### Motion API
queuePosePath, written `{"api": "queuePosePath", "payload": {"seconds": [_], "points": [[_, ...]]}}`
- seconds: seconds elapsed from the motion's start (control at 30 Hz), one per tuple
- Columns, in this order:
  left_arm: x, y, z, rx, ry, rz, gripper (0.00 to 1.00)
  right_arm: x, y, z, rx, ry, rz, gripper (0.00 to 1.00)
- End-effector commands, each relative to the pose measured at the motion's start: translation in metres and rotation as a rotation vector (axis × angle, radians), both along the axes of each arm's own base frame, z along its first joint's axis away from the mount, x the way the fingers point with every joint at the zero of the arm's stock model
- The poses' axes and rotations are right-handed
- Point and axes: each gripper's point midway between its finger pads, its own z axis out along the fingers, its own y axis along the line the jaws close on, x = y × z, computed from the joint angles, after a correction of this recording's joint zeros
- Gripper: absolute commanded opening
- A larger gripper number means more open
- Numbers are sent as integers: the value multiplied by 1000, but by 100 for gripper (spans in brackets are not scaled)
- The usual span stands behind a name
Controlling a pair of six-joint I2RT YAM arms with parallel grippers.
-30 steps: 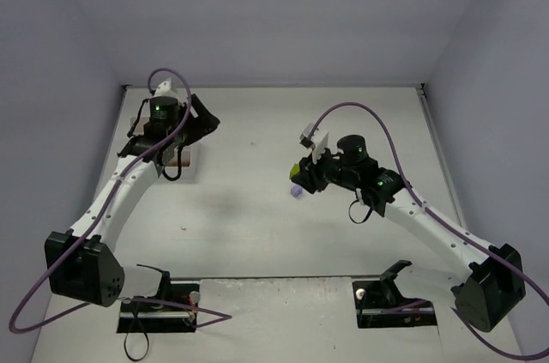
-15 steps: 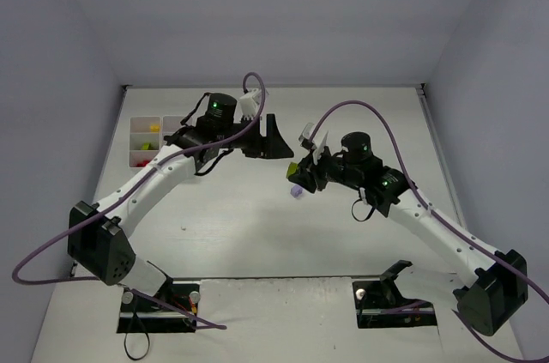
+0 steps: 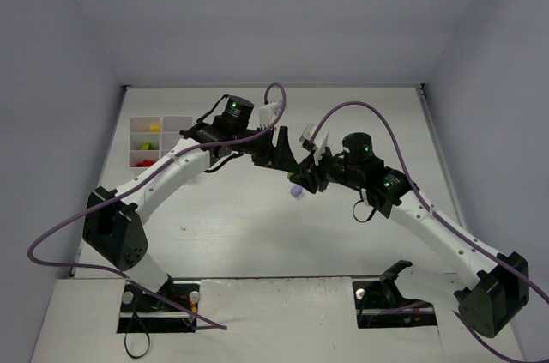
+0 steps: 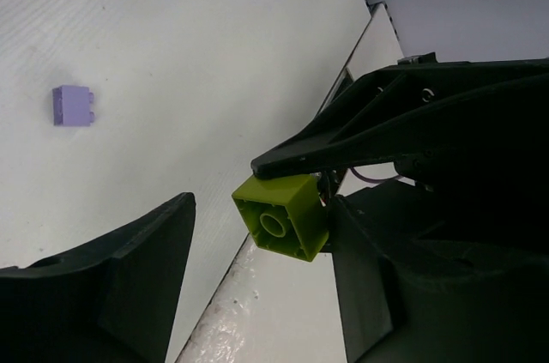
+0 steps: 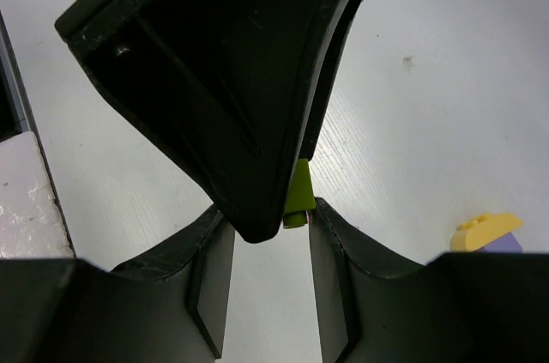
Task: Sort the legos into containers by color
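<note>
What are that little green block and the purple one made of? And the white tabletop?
Green block: looks like moulded plastic, smooth with a soft sheen, crisp edges and a hollow underside with a round tube.
Purple block: likely the same plastic, flat lilac colour, crisp edges.
Tabletop: white with fine parallel lines, perhaps painted wood or laminate.

Right wrist cam: lime brick [image 5: 299, 196] showed only a sliver, the rest behind a finger [image 5: 223, 97] of the left gripper [image 4: 260, 208]. Lilac piece under the yellow brick [image 5: 485, 230] was cut off by the right gripper [image 5: 264, 219]'s own finger. Top cam: tray [image 3: 135, 142] sat partly behind the left arm [image 3: 171, 170]; bricks inside too small to count. Left wrist cam: both left fingers ran off the bottom edge.
</note>
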Motion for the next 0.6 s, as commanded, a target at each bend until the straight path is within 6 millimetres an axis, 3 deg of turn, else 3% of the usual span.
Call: {"api": "queuePosePath", "payload": {"seconds": [0.0,0.2,0.33,0.43,0.57], "points": [[-6,-8,26,-54,-58,-62,55,9,5,39,61,-114,-3,3],[3,-9,20,-31,-56,-33,14,12,3,35,49,-116,-12,5],[7,-8,15,-14,-54,-13,9,14,2,31,40,-109,-27,15],[13,-3,11,10,-56,19,6,18,-1,27,28,-93,-66,42],[25,8,2,45,-49,70,6,27,-9,22,14,-80,-140,67]]}}
